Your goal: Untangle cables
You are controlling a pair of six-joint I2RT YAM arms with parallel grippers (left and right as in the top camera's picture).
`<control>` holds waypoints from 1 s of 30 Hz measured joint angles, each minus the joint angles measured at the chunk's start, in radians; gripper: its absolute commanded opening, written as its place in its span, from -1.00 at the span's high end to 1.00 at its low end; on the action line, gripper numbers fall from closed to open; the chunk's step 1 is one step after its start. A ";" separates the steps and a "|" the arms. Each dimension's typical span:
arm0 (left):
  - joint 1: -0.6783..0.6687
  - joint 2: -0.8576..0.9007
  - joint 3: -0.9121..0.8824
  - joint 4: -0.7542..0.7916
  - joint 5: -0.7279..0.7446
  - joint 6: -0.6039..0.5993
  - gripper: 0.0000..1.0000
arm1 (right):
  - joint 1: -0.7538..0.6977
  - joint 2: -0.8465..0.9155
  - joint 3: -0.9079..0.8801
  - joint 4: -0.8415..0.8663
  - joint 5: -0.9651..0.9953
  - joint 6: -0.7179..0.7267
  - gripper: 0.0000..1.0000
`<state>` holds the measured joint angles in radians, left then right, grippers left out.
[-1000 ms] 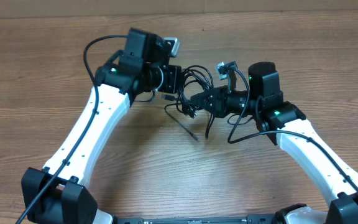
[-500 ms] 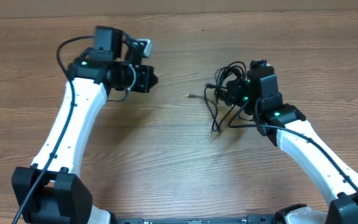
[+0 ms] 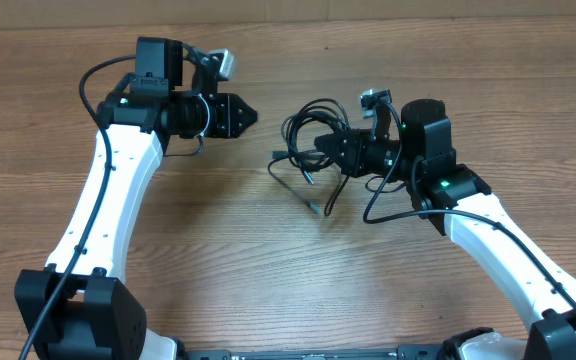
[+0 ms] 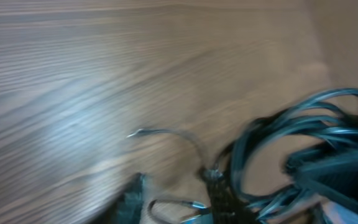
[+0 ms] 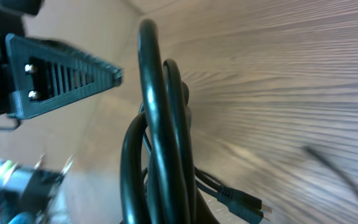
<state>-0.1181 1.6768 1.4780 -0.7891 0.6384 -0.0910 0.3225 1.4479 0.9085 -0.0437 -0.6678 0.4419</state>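
The cables [image 3: 308, 130] form a small black tangle of loops just left of centre-right, with loose strands [image 3: 303, 190] hanging above the wood. My right gripper [image 3: 340, 152] is shut on the bundle's right side. In the right wrist view the thick black loops [image 5: 160, 124] rise from the jaws, and a black plug [image 5: 241, 202] lies beside them. My left gripper [image 3: 251, 114] points right and stands a short gap left of the loops, its fingers slightly apart. The blurred left wrist view shows the bundle [image 4: 291, 143] ahead and a thin silver-tipped strand [image 4: 166, 134] hanging above the table.
A brown wooden table [image 3: 288, 270] carries both white arms. The arms' own thicker black wires [image 3: 98, 75] loop beside the wrists. One ribbed finger of the left gripper [image 5: 61, 74] shows at the upper left of the right wrist view.
The left gripper left the bundle, swung away left, then stayed at the left with its jaws parted. The right gripper pulled the bundle right, then carried it left again.
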 measured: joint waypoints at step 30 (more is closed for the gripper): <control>-0.267 0.000 0.000 -0.034 -0.209 0.031 0.91 | -0.010 0.000 0.000 0.035 -0.318 0.037 0.92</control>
<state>-0.3851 1.6768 1.4780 -0.8234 0.4290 -0.0605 0.3130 1.4479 0.9081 -0.0086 -0.9855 0.4786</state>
